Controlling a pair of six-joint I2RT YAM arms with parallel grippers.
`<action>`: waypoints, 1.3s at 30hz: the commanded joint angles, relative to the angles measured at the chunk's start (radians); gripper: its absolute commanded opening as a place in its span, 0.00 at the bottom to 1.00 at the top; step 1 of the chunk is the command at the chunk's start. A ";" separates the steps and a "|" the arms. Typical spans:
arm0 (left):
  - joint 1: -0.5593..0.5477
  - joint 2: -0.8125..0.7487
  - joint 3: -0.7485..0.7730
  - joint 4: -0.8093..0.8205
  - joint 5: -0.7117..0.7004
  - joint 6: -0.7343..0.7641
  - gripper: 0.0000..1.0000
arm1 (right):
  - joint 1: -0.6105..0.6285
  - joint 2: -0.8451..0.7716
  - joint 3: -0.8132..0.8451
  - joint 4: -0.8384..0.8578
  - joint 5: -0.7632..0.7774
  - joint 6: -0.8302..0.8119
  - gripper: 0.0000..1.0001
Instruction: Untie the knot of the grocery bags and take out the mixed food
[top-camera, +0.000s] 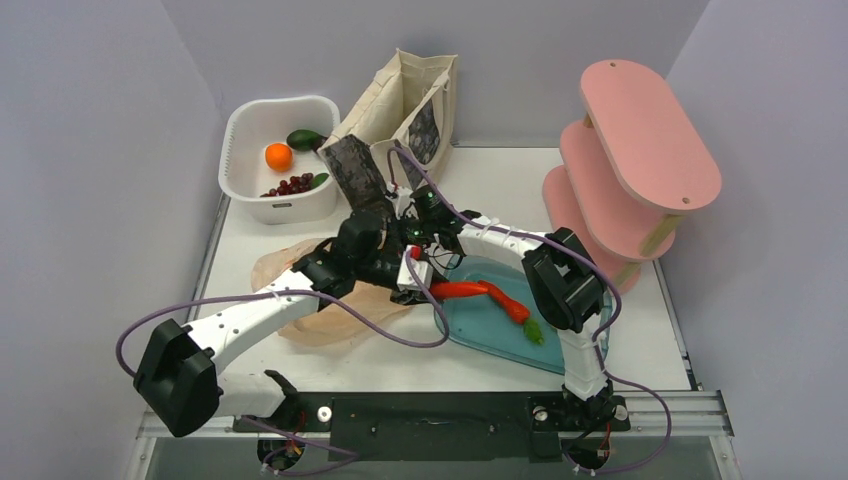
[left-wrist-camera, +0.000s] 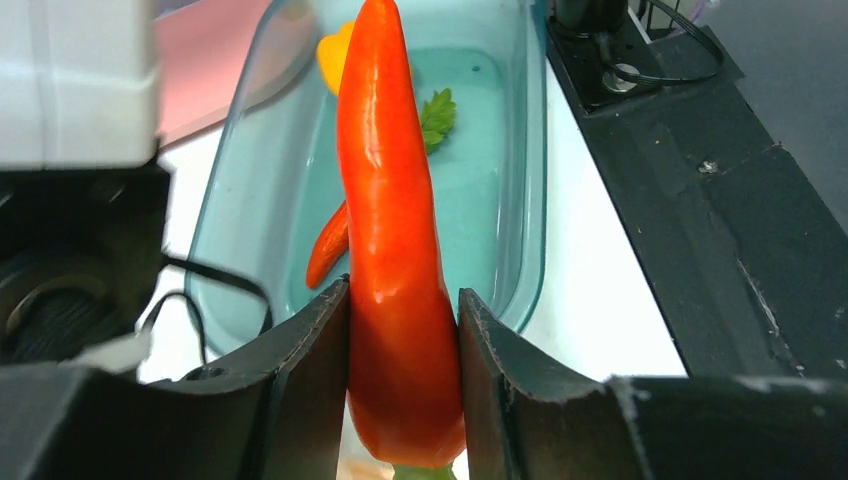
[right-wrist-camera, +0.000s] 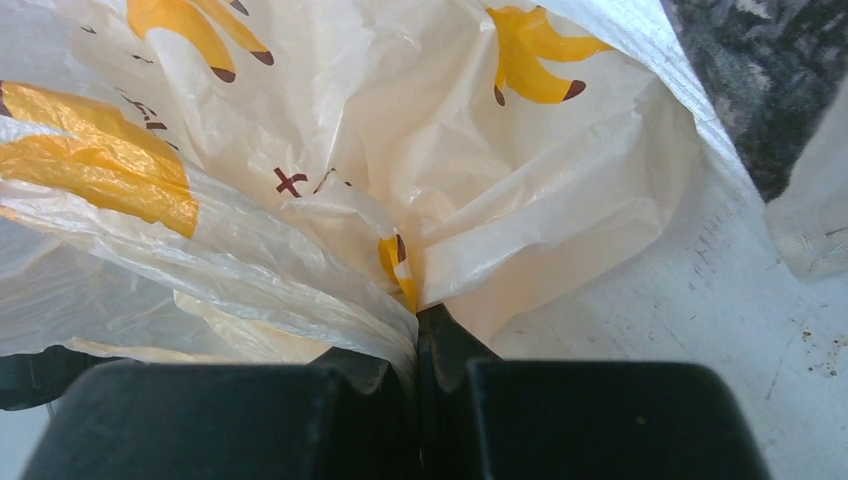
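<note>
My left gripper (left-wrist-camera: 403, 292) is shut on the thick end of a red chili pepper (left-wrist-camera: 390, 200), which hangs over the teal glass tray (left-wrist-camera: 525, 190). A second red chili pepper (top-camera: 512, 304) with a green top lies in that tray. The right gripper (right-wrist-camera: 417, 318) is shut on a fold of the thin plastic bag (right-wrist-camera: 330, 130), printed with yellow bananas. From above, that peach bag (top-camera: 318, 318) is held up under my left arm. Both grippers meet near the table's middle, the left gripper (top-camera: 408, 290) and the right gripper (top-camera: 402, 215). The cream canvas tote (top-camera: 415, 95) stands behind. No knot shows.
A white basket (top-camera: 240, 170) at the back left holds a round orange fruit (top-camera: 278, 156), a dark green avocado (top-camera: 303, 139) and red berries. A pink tiered shelf (top-camera: 640, 150) stands at the right. Something yellow (left-wrist-camera: 335, 55) lies at the tray's far end.
</note>
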 joint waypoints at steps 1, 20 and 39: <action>-0.116 0.022 0.007 0.114 -0.083 0.086 0.00 | -0.006 -0.011 0.031 0.018 -0.040 -0.039 0.00; -0.321 0.193 0.062 0.318 -0.334 0.224 0.20 | -0.060 0.038 0.003 0.001 -0.106 -0.134 0.00; -0.338 0.159 0.132 0.255 -0.511 0.064 0.61 | -0.068 0.054 0.033 0.011 -0.118 -0.121 0.00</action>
